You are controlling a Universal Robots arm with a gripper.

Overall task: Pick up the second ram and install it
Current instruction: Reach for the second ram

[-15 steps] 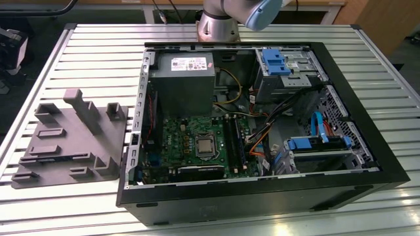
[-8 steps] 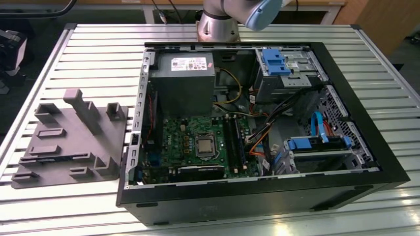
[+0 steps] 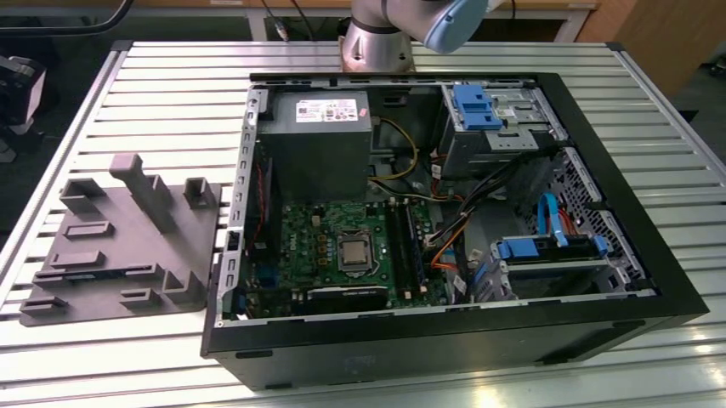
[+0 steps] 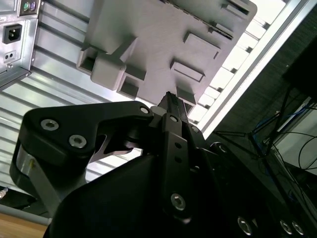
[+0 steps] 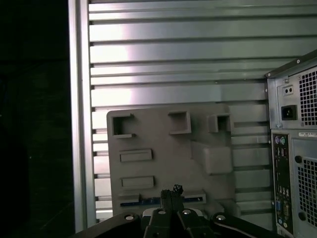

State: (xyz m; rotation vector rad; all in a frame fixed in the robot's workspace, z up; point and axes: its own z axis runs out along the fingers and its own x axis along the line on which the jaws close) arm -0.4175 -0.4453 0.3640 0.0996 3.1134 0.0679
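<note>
The exterior view takes in most of the bench point(image 3: 136, 76). On it stands an open computer case point(image 3: 454, 340) with its motherboard point(image 3: 318, 246) exposed. A grey holder tray point(image 3: 114, 255) lies at nine o'clock from the case, and the arm's base point(image 3: 375, 38) stands at twelve o'clock. Both wrist views add the pincer point(image 4: 168, 99) point(image 5: 173, 192), its fingers drawn narrow together with nothing seen between them and the tray beyond the tips. In the first wrist view the second ram point(image 5: 143, 201) is a thin, dark blue-green strip lying in a long slot of the tray, partly hidden behind the pincer. The bench is ribbed silver aluminium. Beyond its edge the room is dark, with loose cables point(image 4: 277, 139).
</note>
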